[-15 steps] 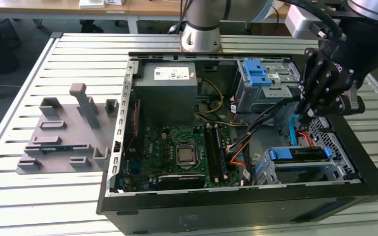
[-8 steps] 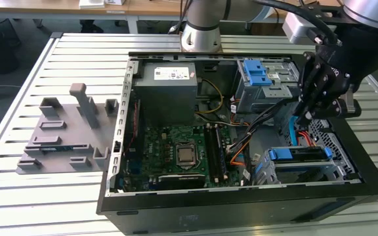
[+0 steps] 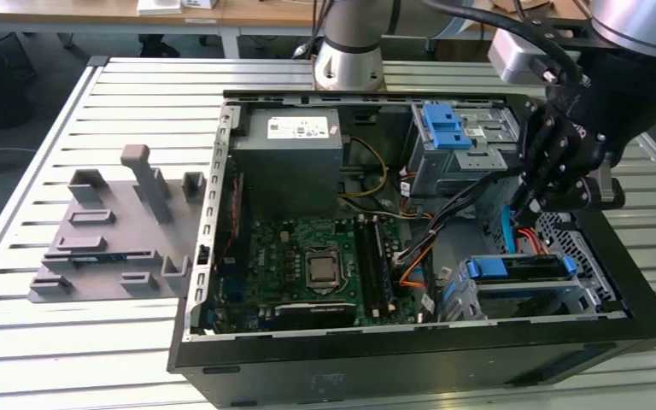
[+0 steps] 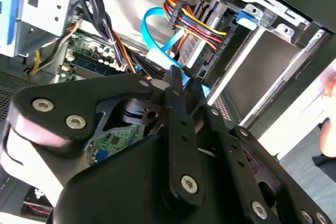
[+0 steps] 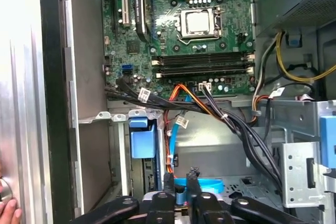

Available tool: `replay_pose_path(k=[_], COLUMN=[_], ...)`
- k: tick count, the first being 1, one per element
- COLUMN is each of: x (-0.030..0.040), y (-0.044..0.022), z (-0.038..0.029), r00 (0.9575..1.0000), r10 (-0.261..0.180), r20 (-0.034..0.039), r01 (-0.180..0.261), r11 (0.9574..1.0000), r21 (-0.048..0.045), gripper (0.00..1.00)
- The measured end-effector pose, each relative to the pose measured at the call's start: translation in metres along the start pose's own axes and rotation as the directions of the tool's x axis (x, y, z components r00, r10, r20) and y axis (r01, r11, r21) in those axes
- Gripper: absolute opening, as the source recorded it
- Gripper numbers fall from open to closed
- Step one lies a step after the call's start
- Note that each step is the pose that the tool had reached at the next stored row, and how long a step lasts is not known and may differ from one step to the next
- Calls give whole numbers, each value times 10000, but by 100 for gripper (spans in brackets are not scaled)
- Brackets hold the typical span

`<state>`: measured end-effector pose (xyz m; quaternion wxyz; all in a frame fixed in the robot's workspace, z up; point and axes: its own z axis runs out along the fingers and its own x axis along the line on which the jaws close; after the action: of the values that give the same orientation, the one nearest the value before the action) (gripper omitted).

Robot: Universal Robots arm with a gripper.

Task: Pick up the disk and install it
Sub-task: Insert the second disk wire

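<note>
1. The disk [image 3: 522,270] is seen in the exterior view inside the computer case [image 3: 419,346], in the lower bay at the corner towards that view's right. Its blue bracket faces up. In the first wrist view the same blue bracket [image 5: 143,139] is seen sitting in the bay's grey frame.
2. The gripper [image 3: 533,203] is held just above the case, between the upper drive cage [image 3: 465,137] and the lower bay. It is apart from the disk.
3. In the first wrist view the fingers [image 5: 168,182] are set narrow, with a small gap. Nothing is gripped between them; a blue flat cable [image 5: 202,186] is seen behind the gap.
4. The pick-up is judged to be done and the work to be in its installing stage, since the disk lies in its bay and not on the table [image 3: 134,85].
5. Whether the disk is fully seated or connected cannot be told. Any further seating is judged to call for a straight push on the bracket, with the loose black and orange wires [image 5: 220,114] kept clear.
6. A white sticker is seen on the power supply [image 3: 294,141]; its print cannot be read. No other writing is legible.
</note>
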<state>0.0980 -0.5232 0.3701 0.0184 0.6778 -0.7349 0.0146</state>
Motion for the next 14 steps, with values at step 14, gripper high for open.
replay_pose_path(k=[14], x=[25], y=[-5], z=[38], r00=[9987], r10=[-3], r20=[506], r01=[7], r11=[10000], r21=[-78], gripper=[16])
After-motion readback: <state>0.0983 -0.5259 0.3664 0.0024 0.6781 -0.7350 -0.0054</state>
